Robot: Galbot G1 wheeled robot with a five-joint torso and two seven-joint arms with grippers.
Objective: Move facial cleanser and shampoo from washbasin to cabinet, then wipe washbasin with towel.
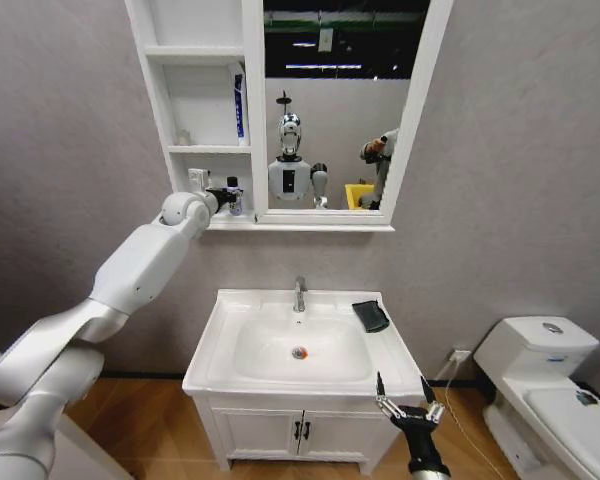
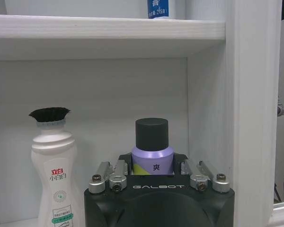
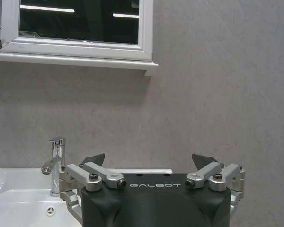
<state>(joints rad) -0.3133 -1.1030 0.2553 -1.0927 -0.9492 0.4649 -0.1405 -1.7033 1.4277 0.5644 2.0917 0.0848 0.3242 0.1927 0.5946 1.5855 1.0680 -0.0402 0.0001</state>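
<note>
Left gripper (image 2: 152,176) is pinching a lilac dark-capped bottle (image 2: 152,151) inside the white framed cabinet's (image 1: 250,120) lowest niche. Right gripper (image 1: 408,400) is hanging spread before the white ceramic washbasin (image 1: 220,350).

Grey textured wall (image 1: 500,150) behind. Wooden floor (image 1: 160,420) below, white vanity (image 1: 295,430) with dark handles. White toilet (image 1: 545,390) at right.

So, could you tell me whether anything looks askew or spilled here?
Nothing stands out. The purple bottle stands upright in the cabinet niche at the left hand; the towel lies on the washbasin rim.
</note>
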